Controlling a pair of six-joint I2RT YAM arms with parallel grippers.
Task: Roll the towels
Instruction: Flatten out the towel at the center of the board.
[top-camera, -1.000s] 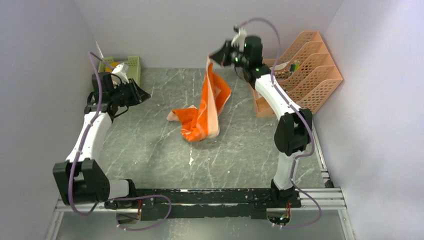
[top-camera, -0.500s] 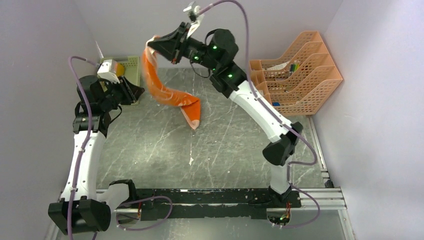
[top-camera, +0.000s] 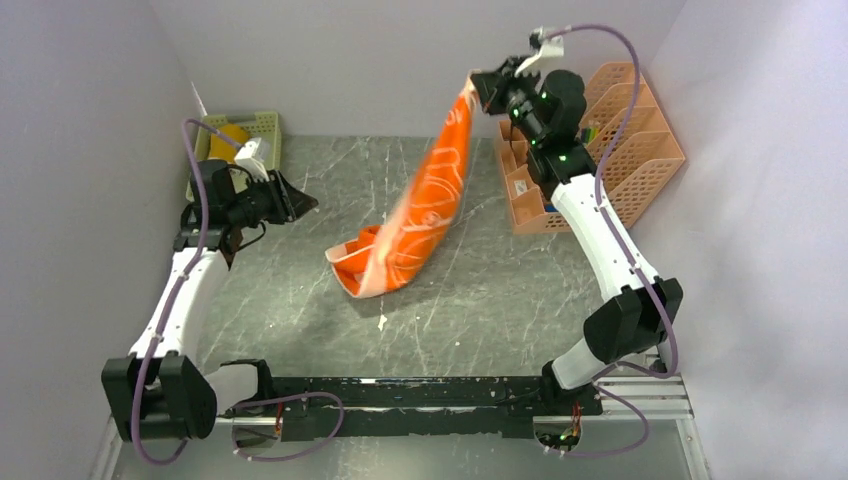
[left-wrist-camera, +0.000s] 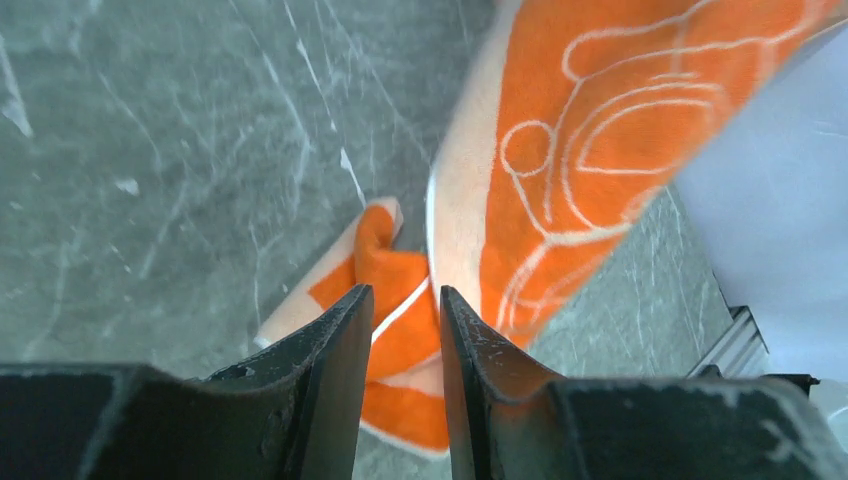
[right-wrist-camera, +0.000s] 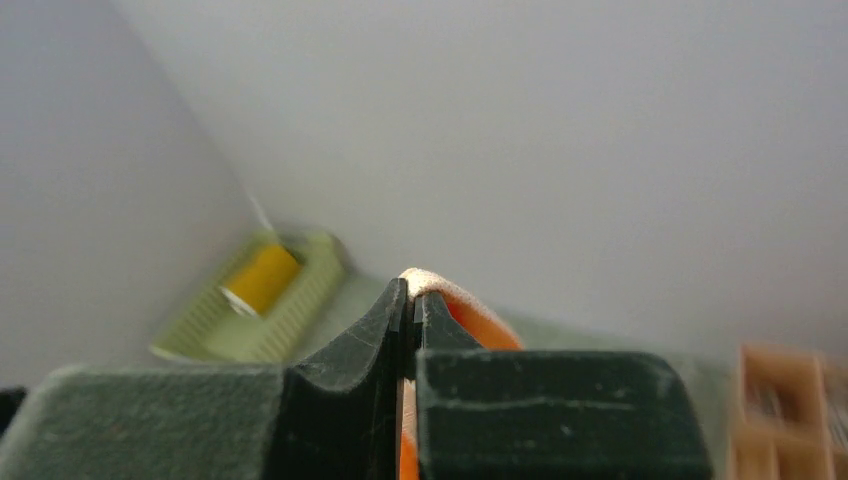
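Starting closest to you: the table (top-camera: 300, 300) in front of the bases is where the rolling has to happen. Right now only the lower end of the orange towel (top-camera: 415, 225) touches it, crumpled in a heap around the middle. Your left gripper (left-wrist-camera: 405, 295) hovers left of that heap, jaws a little apart with nothing in them, and it's aimed at the bunched end. Looks to me like it's lined up to catch a loose corner.

Higher and further back, your right gripper (right-wrist-camera: 412, 290) is pinched tight on the pale peach edge, so the towel hangs out long instead of wadded. I'd guess that's to get it flat before laying it down.

At the far wall the yellow towel (top-camera: 231, 136) sits in the green basket (top-camera: 265, 125), close beside the left gripper. The file rack (top-camera: 620, 150) is right beside the raised gripper, so mind the swing.
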